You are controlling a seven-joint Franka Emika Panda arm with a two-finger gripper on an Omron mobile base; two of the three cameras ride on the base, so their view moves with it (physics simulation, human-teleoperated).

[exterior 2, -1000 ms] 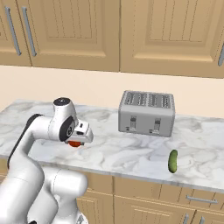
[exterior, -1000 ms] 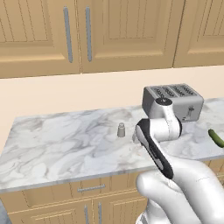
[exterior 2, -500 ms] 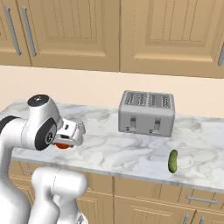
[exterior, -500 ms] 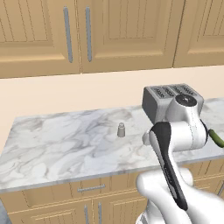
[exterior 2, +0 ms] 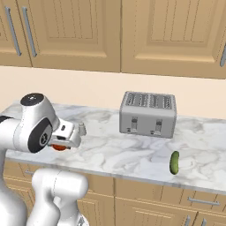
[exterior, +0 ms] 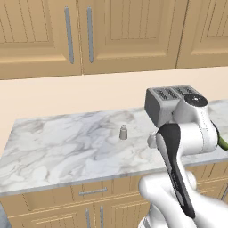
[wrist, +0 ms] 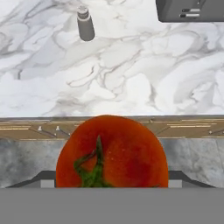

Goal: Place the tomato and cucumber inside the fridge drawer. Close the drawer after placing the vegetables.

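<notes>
The tomato [wrist: 122, 148], glossy red with a green stem, sits close up at the bottom of the hand view, and my gripper [wrist: 112, 177] is shut on it. It hangs over the counter's front edge. In the right base view the gripper [exterior 2: 62, 142] is at the left, in front of the counter, with a bit of the tomato [exterior 2: 57, 147] showing red under it. The cucumber [exterior 2: 175, 162] lies on the marble at the right, near the front edge; its green tip [exterior: 221, 143] peeks past my arm in the left base view. The fridge drawer is out of view.
A grey toaster [exterior 2: 148, 114] stands at the back of the marble counter [exterior 2: 123, 154]. A small grey shaker [exterior: 123, 132] stands mid-counter, also shaker [wrist: 85, 25]. Wooden wall cabinets hang above, and drawers [exterior: 91, 192] with bar handles sit below.
My arm has swung left and back toward the counter's front edge, carrying the tomato with it. The cucumber, toaster and shaker have not moved.
</notes>
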